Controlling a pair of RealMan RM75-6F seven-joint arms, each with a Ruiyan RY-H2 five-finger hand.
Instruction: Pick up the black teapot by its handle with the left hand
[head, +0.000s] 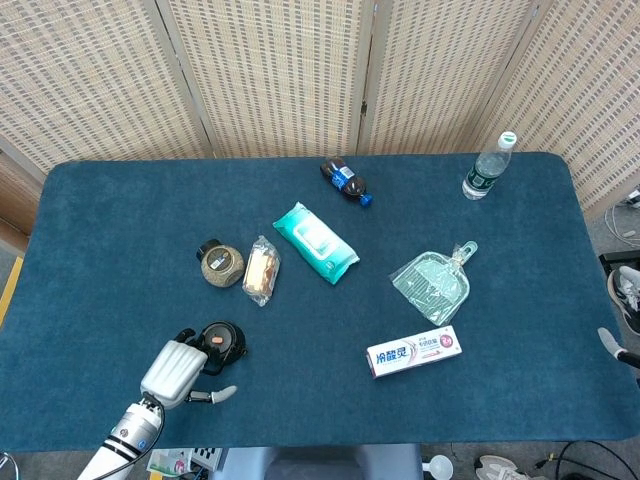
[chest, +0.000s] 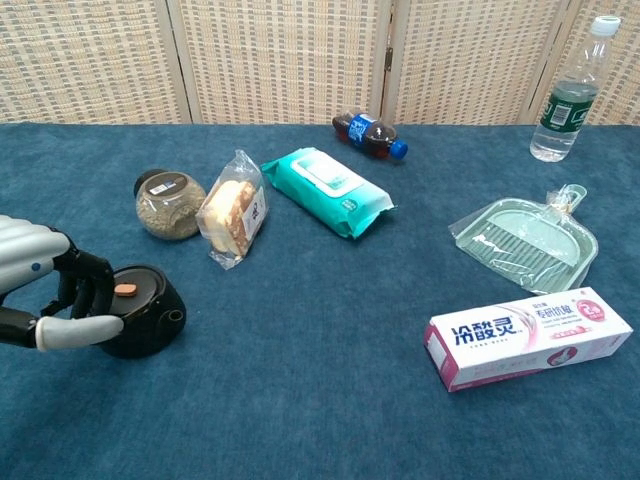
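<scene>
Blue-carpeted tabletop (head: 120, 220) in front of woven folding screens (head: 270, 70). Round jar of grains (chest: 168, 205) just beside a bagged bread slice (chest: 232, 219). Teal wet-wipes pack (chest: 327, 191) lies diagonally mid-table, cola bottle (chest: 370, 135) on its side behind it. Water bottle (chest: 571, 92) stands upright far right. Green dustpan (chest: 524, 241) in clear wrap, toothpaste box (chest: 528, 338) near it toward the front edge.
</scene>
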